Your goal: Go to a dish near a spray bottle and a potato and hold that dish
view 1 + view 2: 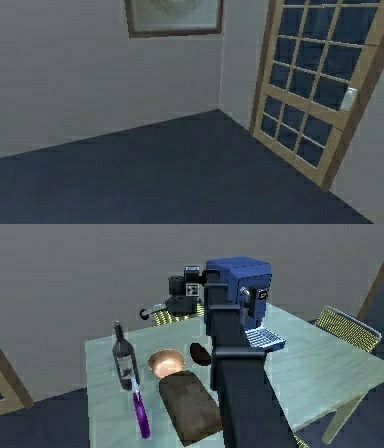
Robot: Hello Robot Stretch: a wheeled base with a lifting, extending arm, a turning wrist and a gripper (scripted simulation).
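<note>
Grey walls (90, 80) and a dark blue floor (150, 170) are shown in the forward view, with a framed picture (172, 15) at top centre and a glazed door (315, 80) at the right. In the arm side view a pale green table (320, 359) is spread across the frame. At its left a dark bottle (122, 354) is stood upright, with a purple utensil (141, 412) laid just below it. The dish (165, 362), round and copper-coloured, is found just left of centre, between bottle and arm (235, 374). A brown loaf-like block (190, 406) is set below it and a dark oval lump (200, 351) at its right. The gripper (150, 314) is seen higher in the frame than the dish, at the table's far edge. Whether anything is held by it cannot be told. A blue machine (240, 284) is placed at upper centre and a yellow mesh chair (350, 326) at the right.
</note>
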